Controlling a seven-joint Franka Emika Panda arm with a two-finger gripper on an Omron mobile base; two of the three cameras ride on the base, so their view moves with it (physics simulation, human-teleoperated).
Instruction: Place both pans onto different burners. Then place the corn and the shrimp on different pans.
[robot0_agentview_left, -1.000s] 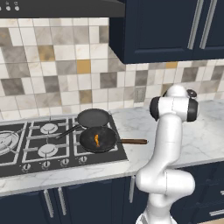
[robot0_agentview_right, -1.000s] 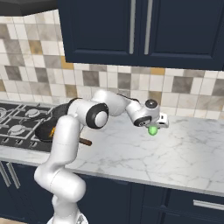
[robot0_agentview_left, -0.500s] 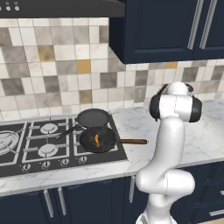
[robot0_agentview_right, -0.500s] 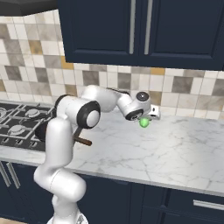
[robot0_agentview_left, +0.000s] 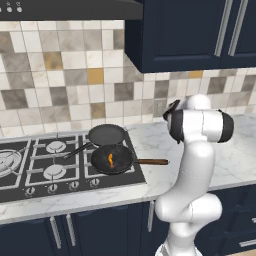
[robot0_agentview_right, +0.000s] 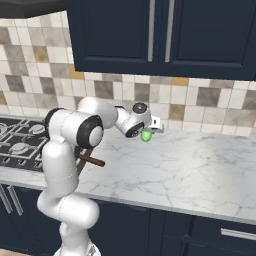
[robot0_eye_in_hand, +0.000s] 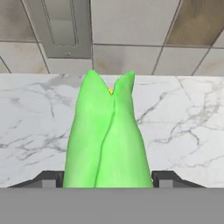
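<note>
Wooden-handled black pan (robot0_agentview_left: 112, 159) holds tiny orange shrimp (robot0_agentview_left: 110, 160); black-handled pan (robot0_agentview_left: 106, 134) empty. Claw (robot0_agentview_right: 148, 131) pinches bright green corn (robot0_eye_in_hand: 107, 138) above marble tabletop (robot0_agentview_right: 200, 170).

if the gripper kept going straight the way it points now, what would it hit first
Probably the tiled wall behind the marble counter. The gripper, shut on the corn, points over the counter toward it; depth is unclear.
</note>
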